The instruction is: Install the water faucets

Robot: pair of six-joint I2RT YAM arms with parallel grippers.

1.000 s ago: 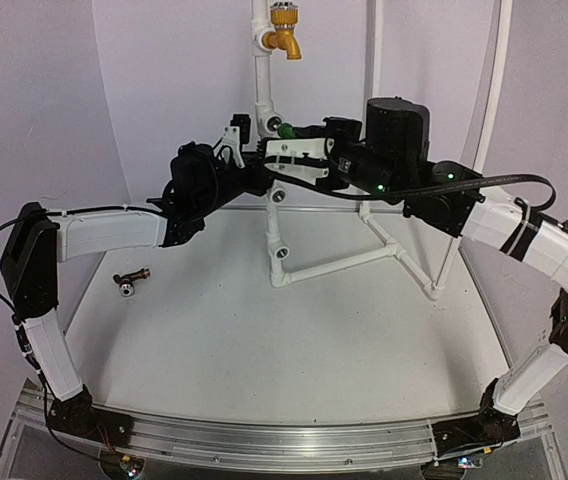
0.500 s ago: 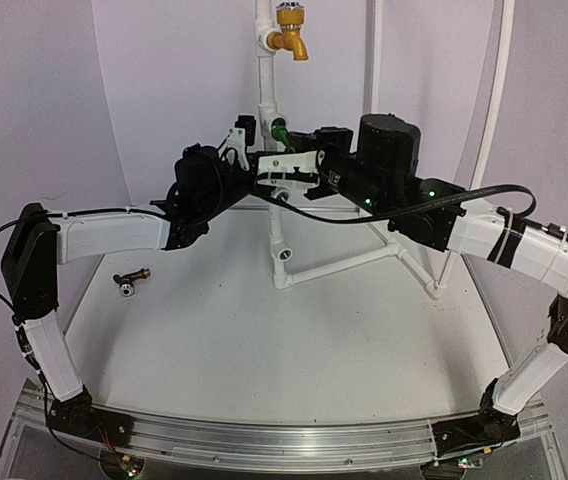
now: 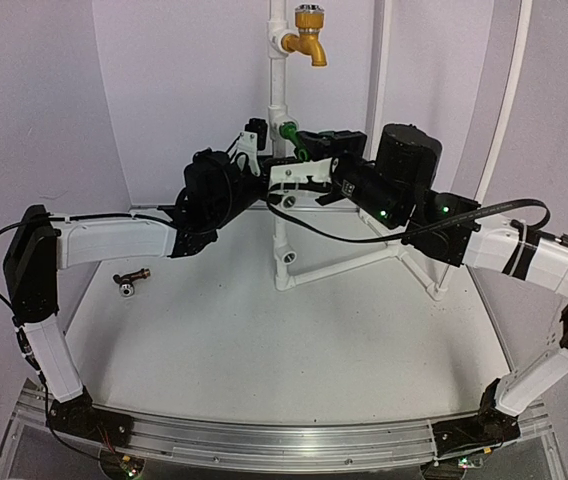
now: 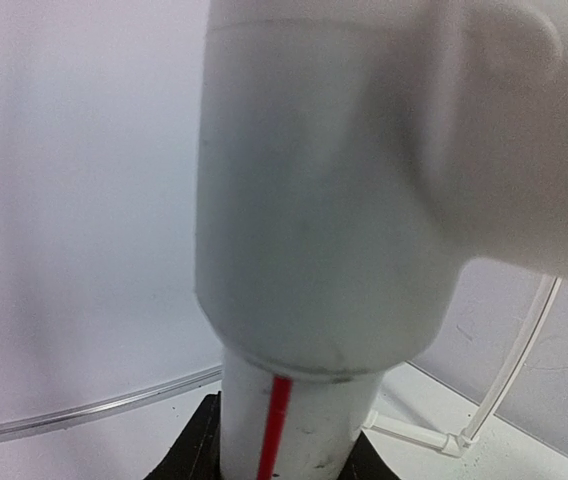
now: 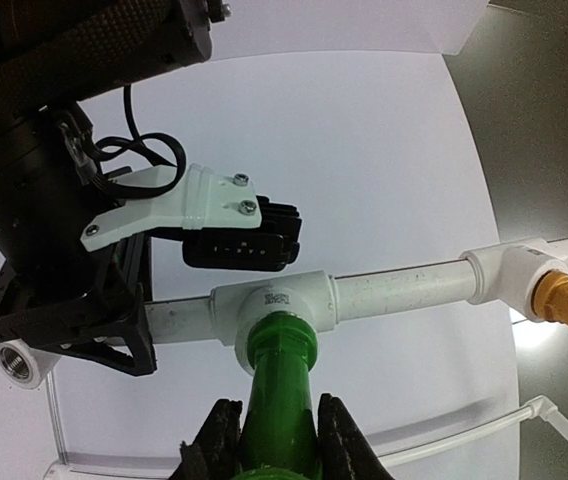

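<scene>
Three faucets: one green faucet [image 5: 282,385], one dark brown faucet [image 3: 131,281], one yellow-orange faucet [image 3: 311,38]; one white pipe stand [image 3: 344,262]; one bench [image 3: 264,370]; two arms, the left arm [image 3: 114,238] and the right arm [image 3: 539,255].

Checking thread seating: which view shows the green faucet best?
Right wrist: green faucet fills the foreground, clamped in the right gripper, tip at the pipe tee. Top external shows the faucet only as a small green sliver. Left wrist shows pipe alone, no faucet.
</scene>
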